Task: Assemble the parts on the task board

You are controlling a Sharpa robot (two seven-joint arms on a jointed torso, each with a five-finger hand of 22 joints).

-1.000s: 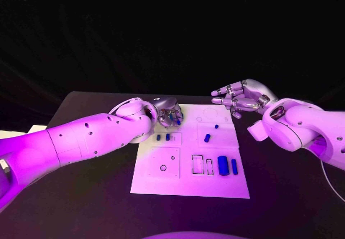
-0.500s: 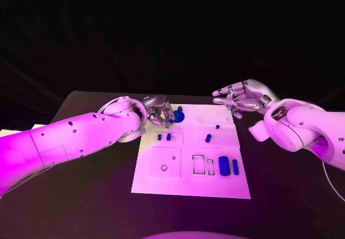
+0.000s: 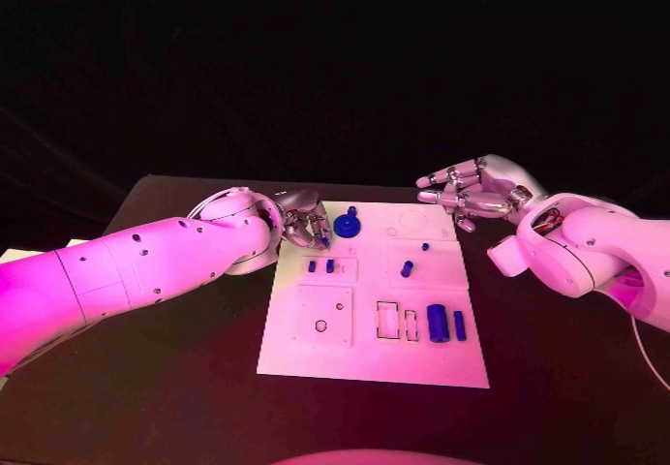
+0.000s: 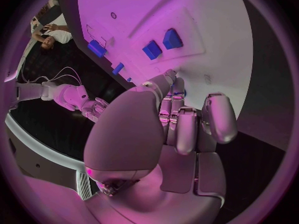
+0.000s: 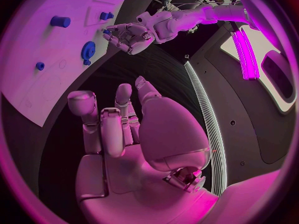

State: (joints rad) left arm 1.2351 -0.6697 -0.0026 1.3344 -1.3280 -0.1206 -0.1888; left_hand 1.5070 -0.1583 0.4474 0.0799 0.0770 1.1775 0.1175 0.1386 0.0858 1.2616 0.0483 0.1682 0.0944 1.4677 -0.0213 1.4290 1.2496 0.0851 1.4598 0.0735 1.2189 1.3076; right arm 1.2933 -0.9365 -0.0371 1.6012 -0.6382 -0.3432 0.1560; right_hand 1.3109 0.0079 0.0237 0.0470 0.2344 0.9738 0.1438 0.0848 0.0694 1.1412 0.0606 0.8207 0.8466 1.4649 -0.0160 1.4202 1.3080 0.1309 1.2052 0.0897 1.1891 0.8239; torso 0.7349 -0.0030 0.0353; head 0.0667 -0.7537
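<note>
Dark room, black counter (image 3: 167, 387) with the white rectangular task board (image 3: 366, 363) lying flat at its middle. We see the left hand (image 3: 305, 225) at the board's far left corner, fingers (image 4: 215, 117) curled in; we cannot tell from either view whether anything is pinched between them, though a small blue piece shows at the fingertips and is likely held. Just beside that hand, a round blue toothed gear (image 3: 348, 229) sits on the board's far edge with a small blue knob (image 3: 352, 210) just beyond it. The right hand (image 3: 472, 194) hovers above the counter off the board's far right corner, fingers apart and lightly bent, holding nothing. Remaining blue parts on the board: two short pegs (image 3: 321, 265) in the left middle recess, a small peg (image 3: 407, 268) and a smaller stud (image 3: 424, 246) right of centre, and two cylinders (image 3: 444, 323) lying on their sides near the right edge beside two empty rectangular slots (image 3: 387, 320). We judge the assembly as early, most pieces unseated. Risks from here: the left hand is close enough to the gear that a careless lift or sweep could knock it off its seat or off the board's edge; the curled fingers hide the contact area from the head camera, so a misgrasp might go unnoticed; and pressing near the corner could shift the board itself.
</note>
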